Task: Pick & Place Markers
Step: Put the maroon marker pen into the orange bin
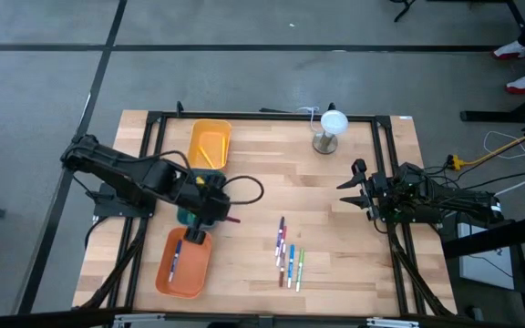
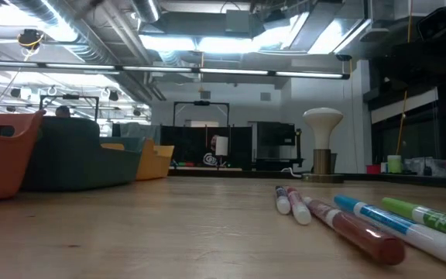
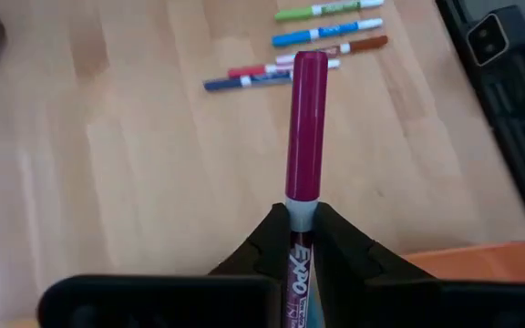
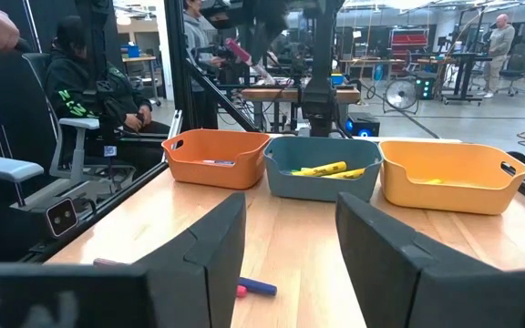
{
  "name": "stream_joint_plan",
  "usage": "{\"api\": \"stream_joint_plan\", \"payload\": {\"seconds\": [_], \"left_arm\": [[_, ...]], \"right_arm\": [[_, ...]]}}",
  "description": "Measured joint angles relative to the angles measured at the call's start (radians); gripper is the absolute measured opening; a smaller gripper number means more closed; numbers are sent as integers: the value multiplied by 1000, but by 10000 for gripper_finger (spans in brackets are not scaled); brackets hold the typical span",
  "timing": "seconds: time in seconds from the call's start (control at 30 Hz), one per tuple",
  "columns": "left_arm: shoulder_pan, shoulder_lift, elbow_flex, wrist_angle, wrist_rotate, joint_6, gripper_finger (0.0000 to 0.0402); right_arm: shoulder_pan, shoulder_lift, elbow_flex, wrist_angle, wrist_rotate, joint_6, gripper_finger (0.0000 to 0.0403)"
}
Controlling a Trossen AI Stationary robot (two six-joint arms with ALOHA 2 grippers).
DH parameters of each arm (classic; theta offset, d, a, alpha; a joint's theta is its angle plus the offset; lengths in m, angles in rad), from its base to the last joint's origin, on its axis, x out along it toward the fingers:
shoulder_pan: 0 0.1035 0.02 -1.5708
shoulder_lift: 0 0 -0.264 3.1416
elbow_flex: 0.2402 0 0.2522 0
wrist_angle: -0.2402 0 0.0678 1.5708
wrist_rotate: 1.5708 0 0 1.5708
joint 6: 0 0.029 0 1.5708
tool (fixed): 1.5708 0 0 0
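My left gripper [image 1: 219, 217] hovers over the teal tray [image 1: 186, 217], shut on a magenta-capped marker [image 3: 305, 128]. Several more markers [image 1: 288, 253] lie flat in a loose row on the wood to its right, seen also in the left wrist view [image 3: 308, 46] and the low view [image 2: 347, 221]. An orange tray [image 1: 185, 264] holds a blue marker [image 1: 173, 260]. A yellow tray [image 1: 210, 144] holds a yellow one. My right gripper [image 1: 354, 187] waits open above the table's right part, and its fingers [image 4: 217, 246] touch nothing. My left gripper pinches the marker between its two fingers on the dark barrel just behind the magenta cap [image 3: 301, 211]. The marker lies across the fingers, with the cap sticking out to one side. It is lifted clear of the table, roughly level, cap toward the table's right.
The three trays [image 4: 322, 169] stand side by side along the table's left part. A white mushroom-shaped lamp [image 1: 331, 128] stands near the far edge. Black frame rails [image 1: 386, 155] border the table. People sit and stand beyond the table's left side [image 4: 89, 82].
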Motion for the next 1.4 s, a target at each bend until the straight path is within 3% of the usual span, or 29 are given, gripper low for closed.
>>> {"api": "stream_joint_plan", "payload": {"seconds": [0.5, 1.0, 1.4], "left_arm": [[-280, 0, 0, -160, 23, -827, 26], [-512, 0, -8, -165, -205, -1521, 26], [-598, 2, -140, -100, -139, -1870, 26]], "right_arm": [[0, 0, 0, 0, 0, 0, 170], [0, 0, 0, 0, 0, 0, 170], [0, 0, 0, 0, 0, 0, 170]]}}
